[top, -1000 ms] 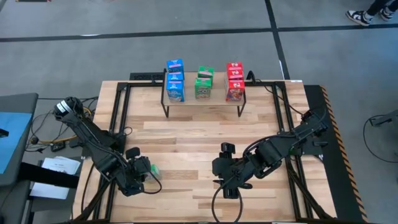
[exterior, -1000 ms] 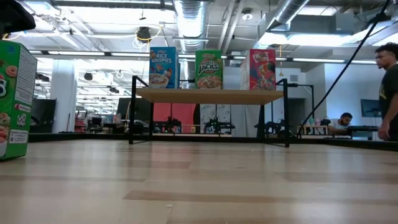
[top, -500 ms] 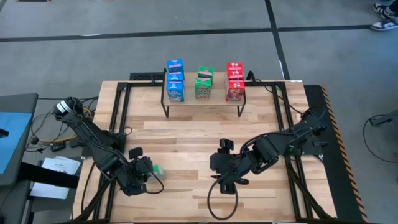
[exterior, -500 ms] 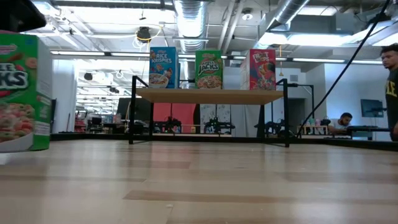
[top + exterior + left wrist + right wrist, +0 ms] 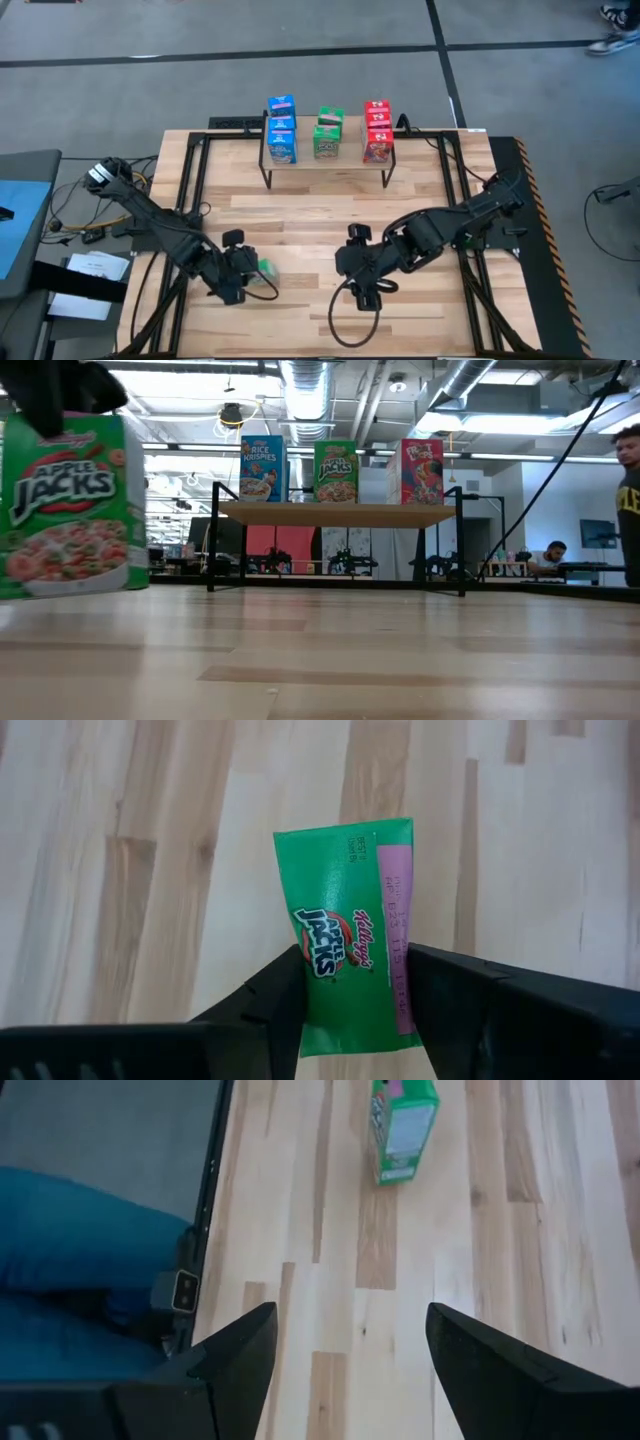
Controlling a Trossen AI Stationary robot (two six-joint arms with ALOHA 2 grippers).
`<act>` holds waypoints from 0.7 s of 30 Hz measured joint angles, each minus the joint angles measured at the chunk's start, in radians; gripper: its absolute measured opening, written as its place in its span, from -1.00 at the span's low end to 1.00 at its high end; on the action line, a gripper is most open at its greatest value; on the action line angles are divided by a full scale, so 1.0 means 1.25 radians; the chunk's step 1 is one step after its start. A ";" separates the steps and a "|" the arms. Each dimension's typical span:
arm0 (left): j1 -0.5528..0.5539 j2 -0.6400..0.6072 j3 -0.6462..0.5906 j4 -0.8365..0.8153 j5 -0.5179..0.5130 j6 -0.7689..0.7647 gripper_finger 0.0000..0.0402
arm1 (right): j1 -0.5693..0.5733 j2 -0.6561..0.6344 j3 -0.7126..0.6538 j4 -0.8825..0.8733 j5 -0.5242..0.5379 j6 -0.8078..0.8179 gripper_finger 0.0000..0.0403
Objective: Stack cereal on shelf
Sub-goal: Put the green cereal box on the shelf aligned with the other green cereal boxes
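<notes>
From above, your left gripper (image 5: 243, 270) clenches a green cereal box (image 5: 264, 268) over the counter (image 5: 300, 215); the right gripper (image 5: 362, 290) sits released nearby; level view shows the shelf (image 5: 338, 513) bearing blue, green, red boxes; the left wrist view shows fingers (image 5: 270, 1005) pinching that green box.

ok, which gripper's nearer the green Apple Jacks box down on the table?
Left. The left gripper is shut on the green box at the table's front left. The right gripper is open and empty, off to the box's right near mid-table.
</notes>
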 joint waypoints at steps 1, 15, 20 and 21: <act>0.009 0.000 0.000 0.010 0.003 0.017 -0.30 | 0.003 0.000 0.000 0.002 0.000 -0.005 0.40; 0.086 0.000 0.118 0.044 0.000 0.267 -0.30 | 0.005 0.000 0.000 0.006 0.001 -0.012 0.72; 0.103 0.000 0.160 0.044 -0.019 0.351 -0.30 | 0.005 0.000 0.000 0.006 0.004 -0.025 0.88; 0.108 0.000 0.166 0.045 -0.022 0.368 -0.30 | 0.005 0.000 0.000 0.006 0.010 -0.028 0.91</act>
